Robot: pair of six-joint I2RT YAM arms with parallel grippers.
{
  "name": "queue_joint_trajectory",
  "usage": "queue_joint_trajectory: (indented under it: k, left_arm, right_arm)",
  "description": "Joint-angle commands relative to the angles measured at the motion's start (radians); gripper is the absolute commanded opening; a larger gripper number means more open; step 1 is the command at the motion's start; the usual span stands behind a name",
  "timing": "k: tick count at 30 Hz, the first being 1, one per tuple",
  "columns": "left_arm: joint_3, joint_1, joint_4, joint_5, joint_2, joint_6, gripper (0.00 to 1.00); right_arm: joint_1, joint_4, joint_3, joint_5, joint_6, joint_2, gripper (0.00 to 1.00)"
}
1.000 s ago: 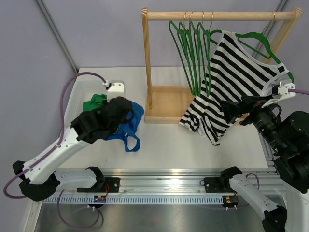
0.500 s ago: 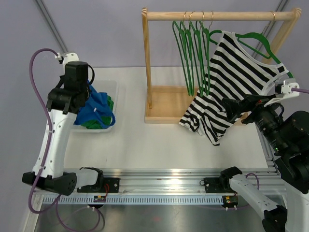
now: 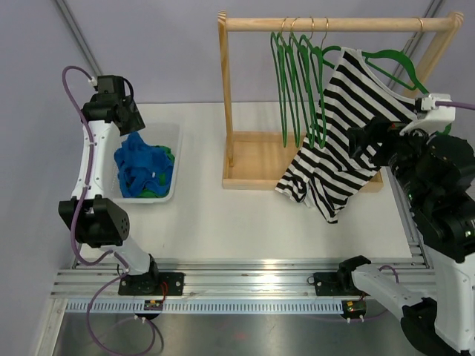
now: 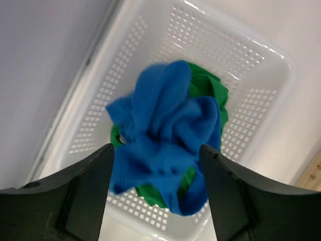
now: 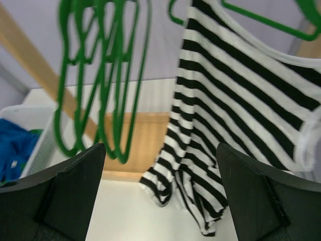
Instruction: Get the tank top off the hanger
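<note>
A black-and-white striped tank top [image 3: 349, 126] [image 5: 241, 100] hangs askew on a green hanger [image 3: 401, 67] [image 5: 266, 22] at the right end of the wooden rack. Its lower hem rests on the table. My right gripper [image 3: 364, 141] [image 5: 160, 148] is open in front of the tank top, apart from it, with nothing between the fingers. My left gripper [image 3: 111, 111] [image 4: 155, 150] is open high above the white basket [image 3: 174, 133] [image 4: 241, 55]. Below it in the basket, a crumpled blue garment [image 3: 145, 169] [image 4: 165, 130] lies on a green one [image 4: 210, 88].
Several empty green hangers [image 3: 293, 81] [image 5: 95, 75] hang on the rack's rail [image 3: 334, 24], left of the tank top. The rack's wooden base [image 3: 256, 159] sits on the white table. A metal rail runs along the near edge.
My left arm swung left to above the basket, opened, and the blue garment now lies in the basket. My right gripper shifted a little beside the tank top.
</note>
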Motion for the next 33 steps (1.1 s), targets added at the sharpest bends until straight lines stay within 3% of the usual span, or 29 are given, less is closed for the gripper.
queue_joint_trajectory:
  k: [1,3,4,6,16,23,30,33]
  left_arm:
    - [0.007,-0.002,0.05,0.152,-0.028,0.011,0.74]
    - [-0.006,-0.003,0.049,0.167,-0.071,0.007,0.83]
    - [-0.009,-0.003,0.038,0.181,-0.089,-0.002,0.97]
    - [-0.05,-0.011,0.044,0.221,-0.198,-0.006,0.99]
    - [-0.7,-0.2,0.256,0.296,-0.822,-0.006,0.99]
    - [-0.95,-0.278,0.273,0.256,-1.039,-0.028,0.99]
    - [-0.954,-0.357,0.282,0.276,-1.035,-0.022,0.99]
    - [-0.954,-0.425,0.262,0.212,-0.987,-0.037,0.99]
  right_arm:
    - [0.005,-0.041,0.113,0.263,-0.028,0.142,0.99]
    - [0.004,-0.065,0.21,0.302,-0.03,0.198,0.99]
    - [0.004,-0.078,0.245,0.328,-0.033,0.248,0.99]
    - [-0.001,-0.082,0.347,0.341,-0.037,0.292,1.0]
    - [-0.082,-0.19,0.676,0.37,-0.097,0.595,1.0]
    - [-0.191,-0.116,0.625,0.278,-0.131,0.577,0.99]
    - [-0.287,-0.027,0.527,0.218,-0.298,0.574,0.99]
    - [-0.314,0.078,0.382,0.128,-0.399,0.519,0.98]
